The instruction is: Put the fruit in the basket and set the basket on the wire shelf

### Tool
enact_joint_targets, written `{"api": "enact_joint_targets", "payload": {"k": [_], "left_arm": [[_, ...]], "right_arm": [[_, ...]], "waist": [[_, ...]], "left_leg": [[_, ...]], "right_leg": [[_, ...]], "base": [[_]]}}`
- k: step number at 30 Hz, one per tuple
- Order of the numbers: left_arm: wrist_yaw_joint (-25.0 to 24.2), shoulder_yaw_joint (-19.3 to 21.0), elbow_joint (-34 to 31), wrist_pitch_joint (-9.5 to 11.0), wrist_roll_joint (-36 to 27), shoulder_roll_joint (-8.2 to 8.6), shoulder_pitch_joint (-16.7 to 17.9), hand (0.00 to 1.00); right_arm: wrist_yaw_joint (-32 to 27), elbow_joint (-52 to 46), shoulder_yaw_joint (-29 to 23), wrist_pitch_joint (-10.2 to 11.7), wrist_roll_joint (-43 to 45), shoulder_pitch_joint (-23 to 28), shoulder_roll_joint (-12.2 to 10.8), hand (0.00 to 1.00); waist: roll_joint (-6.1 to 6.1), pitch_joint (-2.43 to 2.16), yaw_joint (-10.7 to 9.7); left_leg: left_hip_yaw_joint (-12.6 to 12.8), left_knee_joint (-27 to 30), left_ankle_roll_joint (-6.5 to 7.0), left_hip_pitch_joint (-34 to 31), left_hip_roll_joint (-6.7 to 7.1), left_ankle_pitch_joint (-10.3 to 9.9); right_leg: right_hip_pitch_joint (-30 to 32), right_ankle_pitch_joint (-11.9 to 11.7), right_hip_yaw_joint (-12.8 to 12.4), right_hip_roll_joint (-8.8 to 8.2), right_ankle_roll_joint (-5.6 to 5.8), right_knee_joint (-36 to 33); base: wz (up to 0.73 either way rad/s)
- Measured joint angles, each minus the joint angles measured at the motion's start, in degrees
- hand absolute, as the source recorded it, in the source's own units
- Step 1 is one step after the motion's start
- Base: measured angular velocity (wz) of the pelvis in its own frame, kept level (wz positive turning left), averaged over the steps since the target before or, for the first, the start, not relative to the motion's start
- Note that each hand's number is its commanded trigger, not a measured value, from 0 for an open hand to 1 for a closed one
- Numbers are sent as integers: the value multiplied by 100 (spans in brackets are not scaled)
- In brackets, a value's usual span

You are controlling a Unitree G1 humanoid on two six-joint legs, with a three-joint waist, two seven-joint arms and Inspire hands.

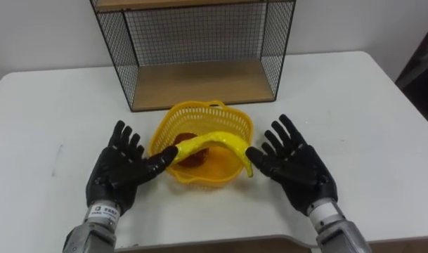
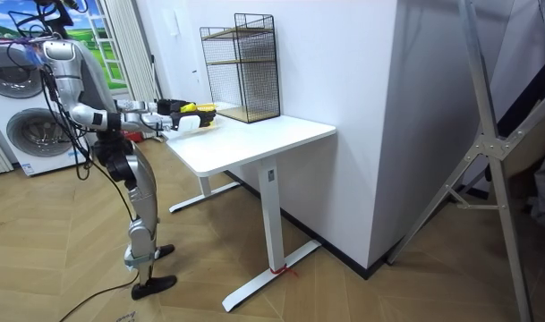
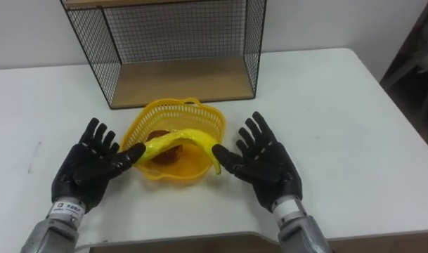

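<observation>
Basket (image 1: 231, 118) sits centre frame on the white worktop (image 1: 354, 105), just below the wire shelf (image 1: 199, 81), which takes up the top centre.

Banana (image 1: 214, 140) lies across the basket's opening. Its long axis runs left-right and it curves, with the right tip dipping over the lower right rim. It looks perched on the rim rather than seated inside. A dark red fruit (image 1: 191, 158) is down in the basket under it.

Left hand (image 1: 119, 172) is lower left of the basket, right hand (image 1: 298, 165) lower right. Both are palms-inward with fingers spread, holding nothing.

The thumbs point inward. The left thumb tip is at the banana's left end and the right thumb sits just beside the banana's right tip. Can't tell whether either is actually touching.

The hands flank the basket about evenly, so neither is clearly nearer. The basket lies between them and a bit toward the top of the frame.

My read is that the fruit is loaded or nearly so, and the next step is a two-sided grip on the rim. The shelf's lower board is straight up-frame from the basket, so the carry is a short push away from the robot.

Risk: the banana overhangs the right rim, so squeezing or tilting the basket could roll it out.
</observation>
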State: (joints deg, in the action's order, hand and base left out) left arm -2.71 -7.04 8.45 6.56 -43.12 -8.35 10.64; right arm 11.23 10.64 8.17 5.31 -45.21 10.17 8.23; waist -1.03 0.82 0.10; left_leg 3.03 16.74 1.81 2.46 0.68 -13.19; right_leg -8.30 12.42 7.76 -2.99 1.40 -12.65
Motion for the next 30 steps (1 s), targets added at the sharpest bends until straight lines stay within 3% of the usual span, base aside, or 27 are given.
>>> {"api": "enact_joint_targets", "payload": {"k": [20,30], "left_arm": [[-20,-10,2,0,279,-3,-150,0],[-20,-9,161,-3,287,99,-381,0]], "right_arm": [[137,6,30,0,52,-2,-90,0],[151,53,143,0,296,-3,-105,0]], "waist": [[-7,50,-74],[6,62,-109]], "left_leg": [[30,-17,-2,29,-5,1],[78,-24,-3,26,-19,0]], "right_leg": [[-11,-6,-25,7,-8,2],[7,-6,-29,7,-8,2]], "base": [[0],[0]]}}
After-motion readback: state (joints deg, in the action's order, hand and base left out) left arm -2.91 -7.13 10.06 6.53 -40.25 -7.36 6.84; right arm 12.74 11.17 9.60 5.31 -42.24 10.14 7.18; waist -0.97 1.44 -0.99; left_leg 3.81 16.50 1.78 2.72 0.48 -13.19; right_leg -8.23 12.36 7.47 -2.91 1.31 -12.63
